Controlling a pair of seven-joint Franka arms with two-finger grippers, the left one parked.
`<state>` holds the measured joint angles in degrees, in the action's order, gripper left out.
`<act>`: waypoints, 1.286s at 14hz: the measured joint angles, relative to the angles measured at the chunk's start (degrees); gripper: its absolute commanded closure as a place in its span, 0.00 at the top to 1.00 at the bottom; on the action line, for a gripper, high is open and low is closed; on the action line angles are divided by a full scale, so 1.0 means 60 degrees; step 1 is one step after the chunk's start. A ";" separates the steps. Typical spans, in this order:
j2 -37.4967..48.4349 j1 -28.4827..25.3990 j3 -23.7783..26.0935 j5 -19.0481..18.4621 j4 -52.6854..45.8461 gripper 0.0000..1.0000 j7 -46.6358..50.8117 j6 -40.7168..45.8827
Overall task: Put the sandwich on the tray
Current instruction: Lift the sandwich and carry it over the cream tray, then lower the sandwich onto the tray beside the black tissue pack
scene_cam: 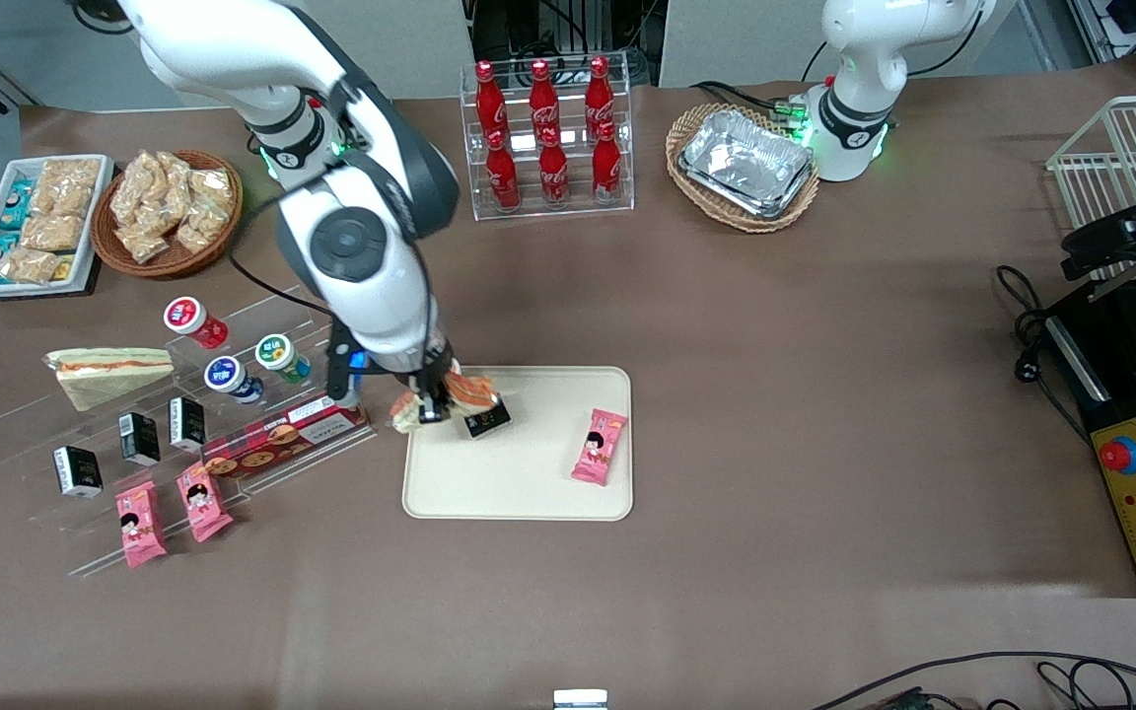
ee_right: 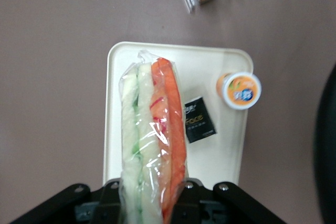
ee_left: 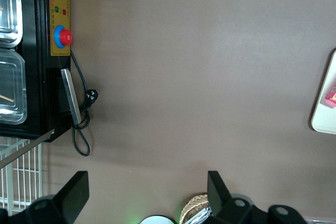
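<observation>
I am holding the sandwich (ee_right: 152, 145) in the pincer (scene_cam: 427, 399), whose fingers are clamped on the wedge's wrapped end, and I am hanging it over the edge of the tray (scene_cam: 529, 483) that faces the working arm's end of the tabletop (scene_cam: 726, 345). In the wrist view the wedge is pointing out across the cream surface, with the small black packet (ee_right: 199, 119) lying on the tray just beside its orange filling edge and an orange-lidded cup (ee_right: 239, 90) showing near the tray's rim. To do this step well, I judge that I should be carrying the wedge a little farther over the tray's bare middle, between the black packet and the pink snack packet (scene_cam: 599, 446), then lowering until the bread face is lying flat before letting go; releasing here could leave part of it hanging off the rim or resting on the black packet. The clear wrap looks slippery, so a slow descent seems wise. The tabletop is covered in brown paper; near the tray a clear stepped rack (scene_cam: 174, 434) is carrying small cartons and cups, another pale wedge (scene_cam: 105, 373) is lying on it, and red bottles (scene_cam: 548, 133) are standing farther from the front camera than the tray.
</observation>
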<state>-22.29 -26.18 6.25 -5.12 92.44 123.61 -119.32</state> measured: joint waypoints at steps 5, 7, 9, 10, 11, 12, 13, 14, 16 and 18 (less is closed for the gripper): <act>-0.1725 -0.0620 -0.0065 -0.1131 -0.0805 0.00 0.2304 -0.0933; -0.2514 -0.0834 -0.0136 -0.1364 -0.1311 0.00 0.2768 -0.1063; -0.3060 -0.0931 -0.0267 -0.1484 -0.1623 0.00 0.3179 -0.1396; -0.3271 -0.0981 -0.0347 -0.1605 -0.1740 0.00 0.3377 -0.1556; -0.3483 -0.1060 -0.0451 -0.1675 -0.1884 0.00 0.3568 -0.1678; -0.3698 -0.1152 -0.0543 -0.1692 -0.2071 0.00 0.3671 -0.1738; -0.3903 -0.1245 -0.0636 -0.1696 -0.2277 0.00 0.3757 -0.1744; -0.4084 -0.1323 -0.0730 -0.1696 -0.2460 0.00 0.3795 -0.1754; -0.4338 -0.1378 -0.0810 -0.1697 -0.2712 0.00 0.3937 -0.1909; -0.4441 -0.1377 -0.0853 -0.1705 -0.2856 0.00 0.3932 -0.2116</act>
<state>-48.94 -34.44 1.13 -15.35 75.30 147.20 -132.01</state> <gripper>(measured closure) 0.797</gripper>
